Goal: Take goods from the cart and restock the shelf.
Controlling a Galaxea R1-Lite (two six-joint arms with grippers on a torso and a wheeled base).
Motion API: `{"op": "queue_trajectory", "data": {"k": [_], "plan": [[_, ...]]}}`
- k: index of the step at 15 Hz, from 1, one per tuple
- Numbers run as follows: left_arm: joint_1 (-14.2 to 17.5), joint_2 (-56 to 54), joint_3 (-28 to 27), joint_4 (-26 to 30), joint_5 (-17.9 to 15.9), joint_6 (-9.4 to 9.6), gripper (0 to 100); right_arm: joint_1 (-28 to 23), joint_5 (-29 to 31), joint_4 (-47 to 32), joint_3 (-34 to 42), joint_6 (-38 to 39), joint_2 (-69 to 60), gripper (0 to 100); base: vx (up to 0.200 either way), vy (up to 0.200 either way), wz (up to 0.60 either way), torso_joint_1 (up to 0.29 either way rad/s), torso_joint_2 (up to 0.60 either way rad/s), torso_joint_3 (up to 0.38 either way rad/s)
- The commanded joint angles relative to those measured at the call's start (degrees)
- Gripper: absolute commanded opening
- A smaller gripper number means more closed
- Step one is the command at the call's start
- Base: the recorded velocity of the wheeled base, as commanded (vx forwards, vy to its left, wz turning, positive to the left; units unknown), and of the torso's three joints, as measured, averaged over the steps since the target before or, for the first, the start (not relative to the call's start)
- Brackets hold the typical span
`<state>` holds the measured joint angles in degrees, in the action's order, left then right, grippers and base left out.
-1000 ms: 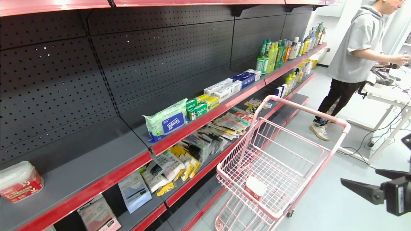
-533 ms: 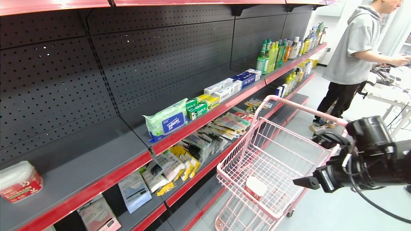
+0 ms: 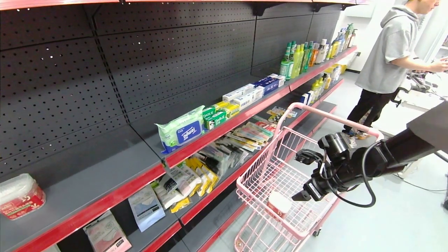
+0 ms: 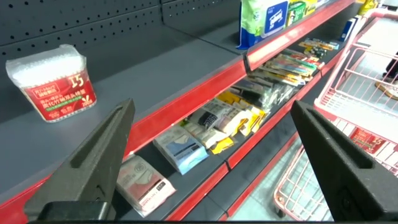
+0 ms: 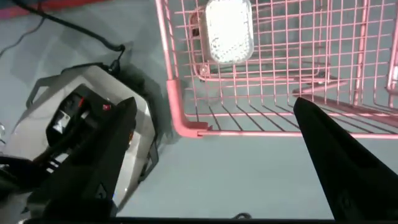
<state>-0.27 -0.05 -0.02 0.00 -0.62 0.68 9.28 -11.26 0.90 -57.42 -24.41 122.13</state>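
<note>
In the head view, your right gripper (image 3: 301, 195) hung over the basket of the pink cart (image 3: 332, 118), just above and beside the tub (image 3: 278, 204), not touching it. The tub stood upright on the basket floor, close to the end wall, with its white lid up and a red label around it. A matching tub (image 3: 21, 196) sat on the grey shelf (image 3: 105, 175), far to your left, with bare shelf beside it.

In the left wrist view, your left gripper (image 4: 211, 104) faced the shelf with its fingers spread wide and nothing between them. The matching tub (image 4: 50, 81) showed cloudy walls packed with something white. I judged it light, thin-walled plastic: stiff enough to lift, smooth enough to slip, and likely to dent under a hard squeeze.

In the right wrist view, your right fingers were wide apart and empty. The tub's lid (image 5: 229, 30) lay beyond them inside the wire basket. You would do best to take it across its narrower sides, just under the lid's lip, with modest force. The nearby wire wall seemed to leave little room for a finger.
</note>
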Motion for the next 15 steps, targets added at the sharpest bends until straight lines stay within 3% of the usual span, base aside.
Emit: {"op": "queue_trajectory", "data": {"k": [1, 15], "plan": [[0.00, 0.05, 0.02, 0.00, 0.01, 0.02, 100, -1.72, -0.07, 0.06, -1.64, -2.58, 5.49, 100, 0.000, 0.000, 0.00, -0.129, 0.28, 0.159], [0.00, 0.05, 0.02, 0.00, 0.01, -0.07, 100, -1.98, -5.08, -0.02, -12.19, -6.44, 12.96, 100, 0.000, 0.000, 0.00, -0.152, 0.34, 0.193]]}}
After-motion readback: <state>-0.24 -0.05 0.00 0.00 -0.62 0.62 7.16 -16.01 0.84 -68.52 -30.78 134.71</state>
